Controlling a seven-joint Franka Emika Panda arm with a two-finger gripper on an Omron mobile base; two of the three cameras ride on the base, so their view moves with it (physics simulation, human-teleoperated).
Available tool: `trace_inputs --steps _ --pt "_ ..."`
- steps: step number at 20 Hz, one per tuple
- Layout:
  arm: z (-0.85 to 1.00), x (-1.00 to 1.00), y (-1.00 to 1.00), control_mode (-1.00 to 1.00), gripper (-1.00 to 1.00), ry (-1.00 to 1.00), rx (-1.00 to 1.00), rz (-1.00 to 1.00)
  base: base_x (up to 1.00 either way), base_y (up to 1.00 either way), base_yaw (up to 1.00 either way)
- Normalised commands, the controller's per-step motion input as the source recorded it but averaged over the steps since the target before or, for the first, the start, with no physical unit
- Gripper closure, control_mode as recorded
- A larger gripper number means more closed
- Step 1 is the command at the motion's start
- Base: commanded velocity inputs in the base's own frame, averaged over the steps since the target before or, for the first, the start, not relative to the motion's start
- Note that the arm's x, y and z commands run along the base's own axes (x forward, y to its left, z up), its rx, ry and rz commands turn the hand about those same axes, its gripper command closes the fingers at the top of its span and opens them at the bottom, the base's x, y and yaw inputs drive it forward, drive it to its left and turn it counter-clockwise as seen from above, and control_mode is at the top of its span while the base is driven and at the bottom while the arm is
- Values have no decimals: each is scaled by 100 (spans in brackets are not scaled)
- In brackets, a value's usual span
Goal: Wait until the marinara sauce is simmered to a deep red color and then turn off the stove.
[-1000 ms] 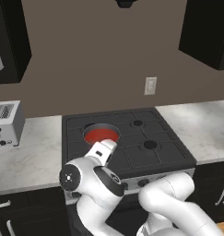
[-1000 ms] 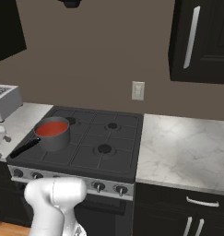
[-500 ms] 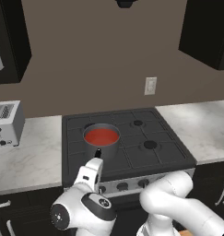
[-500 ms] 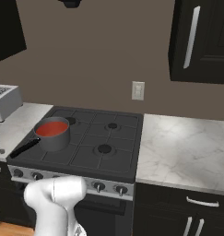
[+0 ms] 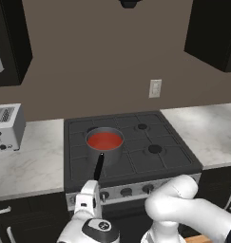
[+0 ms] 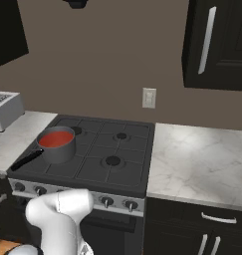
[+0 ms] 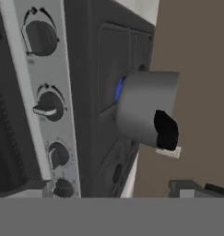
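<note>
Found the stove (image 5: 136, 151) in the middle of the left base view, black, with dark grates and a silver front panel along its lower edge. Saw the saucepan (image 5: 104, 153) on the front burner toward the left of the frame, its black handle (image 5: 99, 166) pointing down toward the panel. Noted the sauce (image 5: 104, 140) inside as a flat orange-red disc filling the pan's mouth.

Spotted the claw (image 5: 92, 186) low in that frame, just below the handle and in front of the knob row, at the tip of the white arm (image 5: 183, 209) curling in from the lower right. Could tell it was open: fingertips well apart in the hand view.

Found the same stove (image 6: 107, 154) left of centre in the right base view, with the sauce (image 6: 56, 139) in the saucepan (image 6: 59, 149) at the left edge of the cooktop. Saw a pale stone counter (image 6: 197, 164) to the right, a toaster (image 6: 5, 109) at the far left, and a wall outlet (image 6: 149, 97) above the stove.

Looked along the rolled hand view: silver panel running top to bottom at the left with the knobs (image 7: 51, 107) in a column, saucepan (image 7: 143, 113) jutting sideways at centre, a small blue flame (image 7: 118, 88) at its base.
</note>
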Motion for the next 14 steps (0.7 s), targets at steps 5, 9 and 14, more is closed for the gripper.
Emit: trace_inputs --steps 5,9,14 --pt "-52 -3 30 -100 -100 0 -20 13 0 0 0" --pt "-44 -3 28 -100 -100 0 -16 12 0 0 0" --pt "-32 0 20 -100 -100 -1 -5 9 0 0 0"
